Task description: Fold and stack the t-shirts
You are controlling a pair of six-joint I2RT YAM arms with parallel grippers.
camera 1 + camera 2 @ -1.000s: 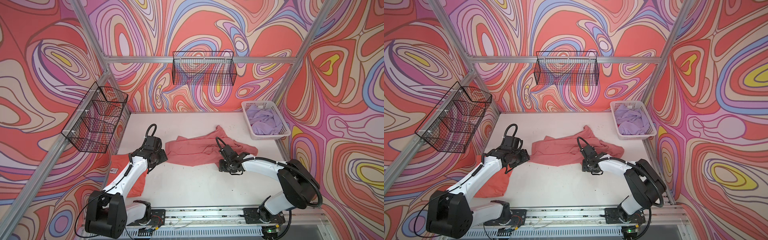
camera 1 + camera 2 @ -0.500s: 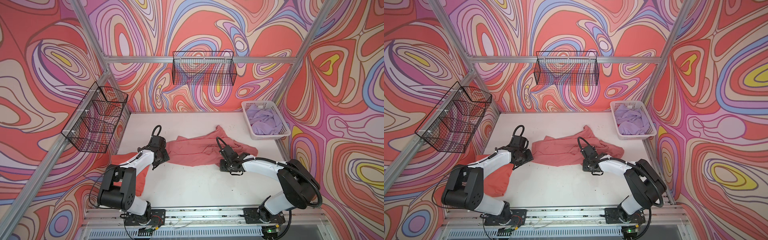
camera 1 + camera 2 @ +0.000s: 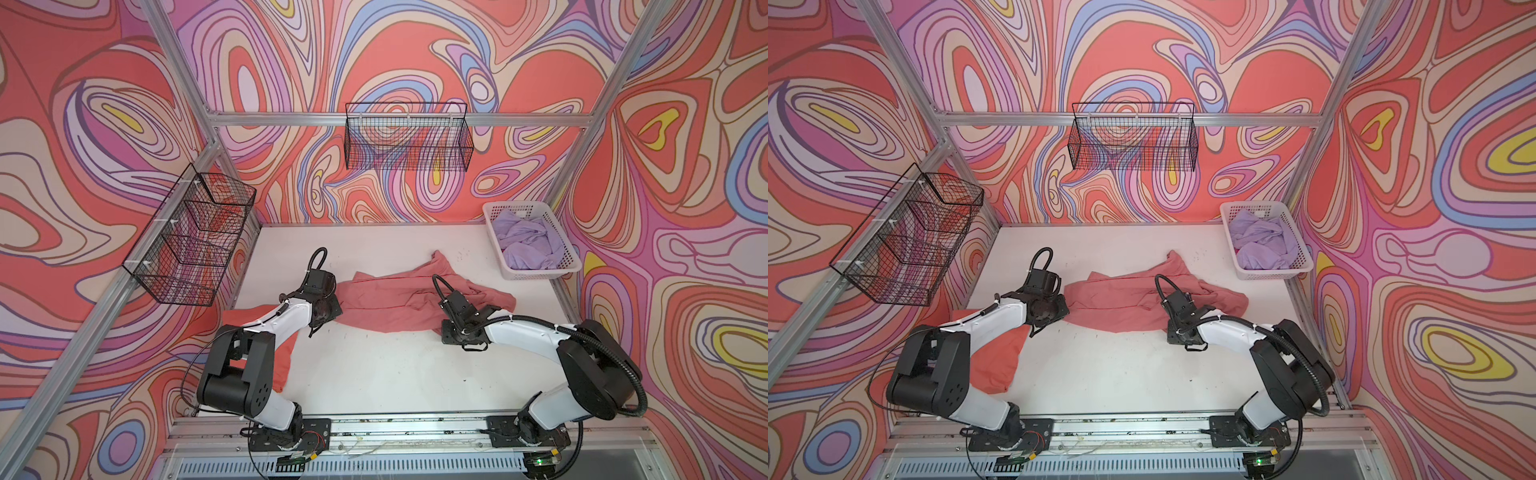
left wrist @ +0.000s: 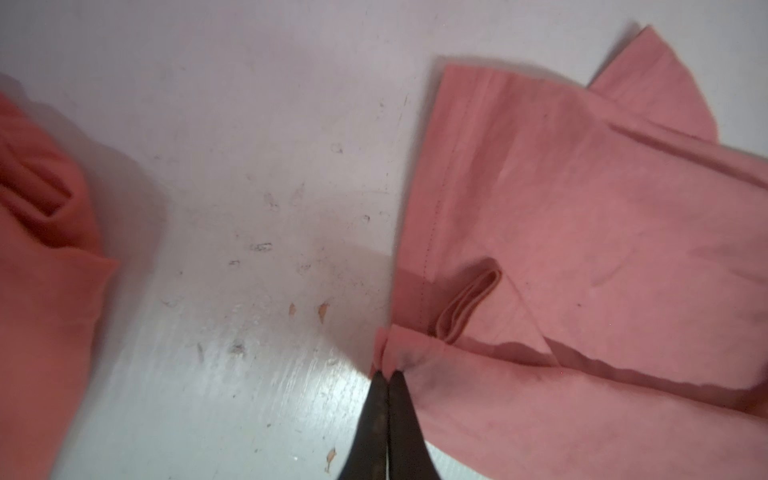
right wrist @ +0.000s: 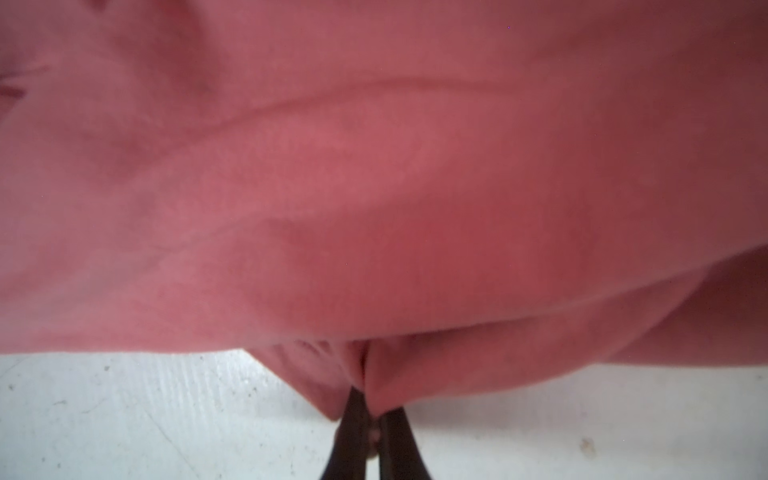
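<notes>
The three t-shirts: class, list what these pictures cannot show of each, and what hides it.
- Salmon-pink shirt: right wrist view too close and blurred to show seams.
- Orange-coral shirt: largely under the left arm in both top views; cut by the left wrist view's edge.
- Lavender shirt: crumpled in the white basket; walls hide its lower part, both top views.
</notes>
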